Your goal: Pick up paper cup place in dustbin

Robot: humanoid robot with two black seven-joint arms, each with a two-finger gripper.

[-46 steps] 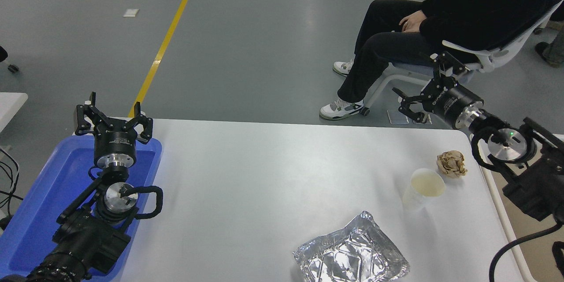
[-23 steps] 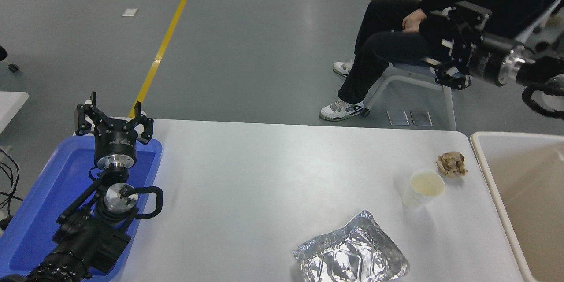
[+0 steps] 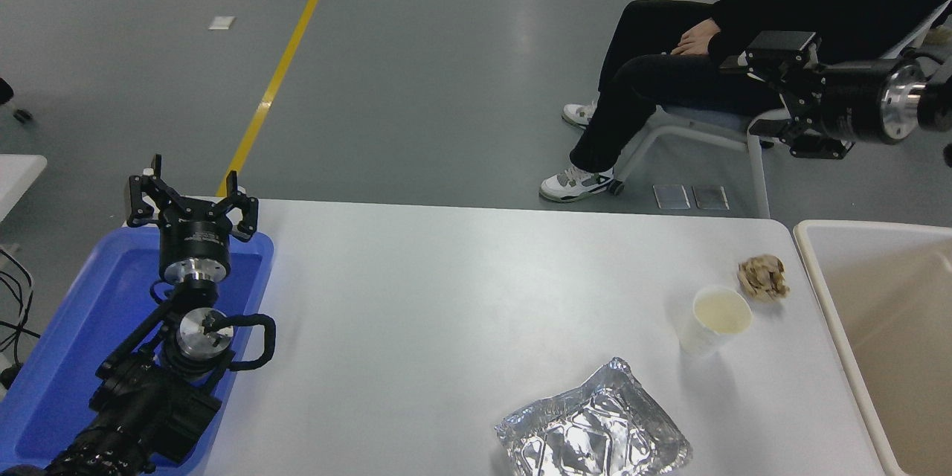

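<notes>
The paper cup [image 3: 714,320] stands upright on the white table near its right end, its cream inside showing. The beige dustbin [image 3: 817,275] sits just past the table's right edge, partly cut off by the picture. My right gripper [image 3: 762,95] hangs high at the upper right, beyond the table's far edge and well above and behind the cup, pointing left with its fingers spread and nothing between them. My left gripper [image 3: 192,197] is parked open at the lower left over the blue tray [image 3: 89,327].
A crumpled brown paper ball [image 3: 763,277] lies just behind and right of the cup. A crinkled foil pouch [image 3: 591,431] rests at the table's front edge. A person [image 3: 669,67] sits on a chair beyond the far right corner, close behind the right gripper.
The right arm rose a little from already high above the table's right end to higher at the upper right, uncovering the dustbin. The cup, ball, foil pouch and left arm stayed put.
</notes>
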